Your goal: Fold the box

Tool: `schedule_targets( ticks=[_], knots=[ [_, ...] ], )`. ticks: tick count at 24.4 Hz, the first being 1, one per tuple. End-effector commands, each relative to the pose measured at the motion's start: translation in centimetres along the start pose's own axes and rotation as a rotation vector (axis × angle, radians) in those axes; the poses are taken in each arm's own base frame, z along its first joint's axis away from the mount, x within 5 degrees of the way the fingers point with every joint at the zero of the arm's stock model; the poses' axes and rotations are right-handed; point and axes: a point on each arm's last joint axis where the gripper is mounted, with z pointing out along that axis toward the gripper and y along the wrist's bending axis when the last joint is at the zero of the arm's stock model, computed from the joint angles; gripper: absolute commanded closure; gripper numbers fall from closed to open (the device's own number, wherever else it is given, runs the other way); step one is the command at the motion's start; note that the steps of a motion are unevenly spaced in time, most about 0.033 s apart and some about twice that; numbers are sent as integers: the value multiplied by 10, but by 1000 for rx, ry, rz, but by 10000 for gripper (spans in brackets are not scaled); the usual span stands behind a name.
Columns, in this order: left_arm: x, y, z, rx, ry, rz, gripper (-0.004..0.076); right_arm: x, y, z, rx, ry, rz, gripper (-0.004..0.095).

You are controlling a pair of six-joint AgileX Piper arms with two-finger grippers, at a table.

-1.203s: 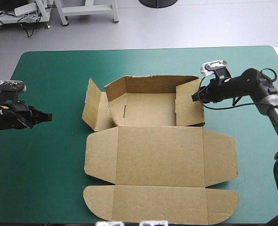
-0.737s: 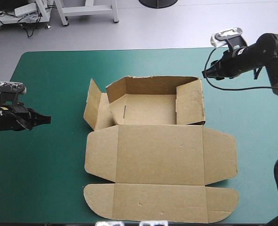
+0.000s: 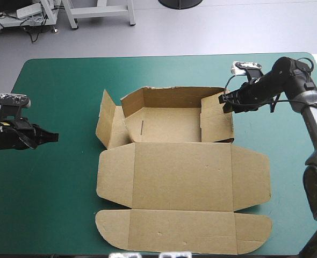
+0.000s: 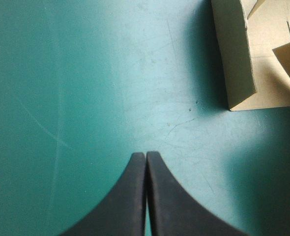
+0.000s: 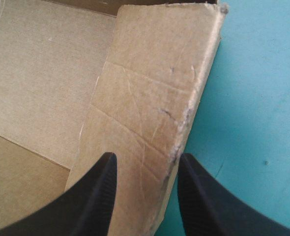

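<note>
The brown box [image 3: 182, 177] lies at the middle of the bench [image 3: 51, 209], its far half raised into an open tray and its lid [image 3: 182, 174] flat toward the near edge. The right claw [image 5: 146, 160] is spread, with the top edge of the tray's right wall [image 5: 150, 83] between its black fingers [image 5: 93, 196]. The left claw [image 4: 145, 155] is pressed together over bare teal-green cover, well apart from the box's leaning left flap [image 3: 106, 115].

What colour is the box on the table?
Brown, plain board with no print on it. The box shows best in the high view.
</note>
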Motion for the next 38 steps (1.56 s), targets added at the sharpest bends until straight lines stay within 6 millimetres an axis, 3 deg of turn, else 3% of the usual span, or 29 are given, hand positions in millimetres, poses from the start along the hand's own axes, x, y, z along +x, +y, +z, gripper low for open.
schedule_targets(
  ticks=[1, 6, 8, 10, 11, 16, 18, 20, 23, 24, 26, 30, 31, 34, 38],
  knots=[
    [-10, -3, -13, -3, -95, -7, 734, -8, 4, -2, -25, -59, -8, 538],
    [-10, -3, -13, -6, -101, -7, 734, -10, -7, 25, -33, -1, 20, 593],
    [-11, -3, -13, -7, -103, -7, 734, -10, -9, 31, -39, 13, 26, 702],
    [-11, -3, -13, -5, -109, -9, 734, -10, -9, 36, -59, 17, 34, 895],
    [-12, -2, -13, -10, -120, -9, 734, -11, -8, 36, -74, 11, 34, 922],
    [-24, 3, -13, -58, -237, -33, 734, -19, 10, 20, -214, -81, 24, 911],
    [-29, 6, -10, -60, -283, -75, 734, -24, 19, 3, -243, -135, 16, 911],
    [-39, 12, -3, -60, -354, -146, 734, -27, 33, -32, -246, -209, -36, 911],
    [-50, 35, 11, 56, -446, -418, 733, -24, 55, -105, -244, -339, -122, 911],
    [-51, 41, 15, 91, -453, -451, 733, -22, 61, -121, -247, -366, -141, 911],
    [-51, 62, 23, 208, -477, -538, 734, -10, 77, -178, -225, -494, -179, 911],
    [-50, 76, 32, 355, -483, -598, 734, 7, 96, -222, -217, -608, -220, 911],
    [-51, 74, 39, 501, -460, -601, 734, 16, 103, -236, -214, -642, -238, 911],
    [-55, 60, 43, 864, -458, -548, 734, 29, 112, -251, -208, -680, -262, 913],
    [-62, 36, 30, 911, -474, -491, 734, 31, 114, -254, -208, -693, -265, 913]
  ],
)
